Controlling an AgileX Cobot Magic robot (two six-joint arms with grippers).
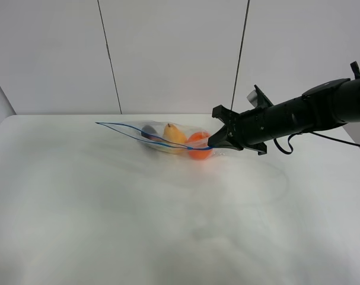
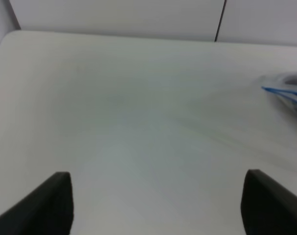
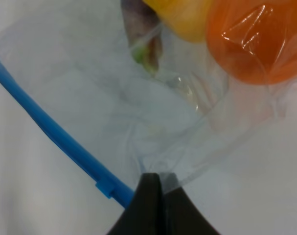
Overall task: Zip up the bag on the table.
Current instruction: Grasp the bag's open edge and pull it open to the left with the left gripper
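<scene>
The bag [image 1: 162, 138] lies on the table [image 1: 108, 208] toward the back, clear plastic with a blue zipper strip [image 3: 55, 132] along one edge. Through it show an orange [image 1: 198, 147], a yellow fruit [image 1: 174, 135] and a dark eggplant [image 1: 149, 132]. My right gripper [image 1: 211, 142] is shut on the bag's right end, its tips [image 3: 155, 183] pinching the clear plastic right beside the blue strip. My left gripper [image 2: 158, 205] stands open over bare table, well away from the bag, whose blue-edged corner [image 2: 285, 90] shows at the far side of its view. The left arm is out of the high view.
White wall panels [image 1: 174, 53] rise directly behind the table's back edge. The right arm [image 1: 304, 113] reaches in from the right, above the table. A thin cable [image 1: 340, 139] hangs below it.
</scene>
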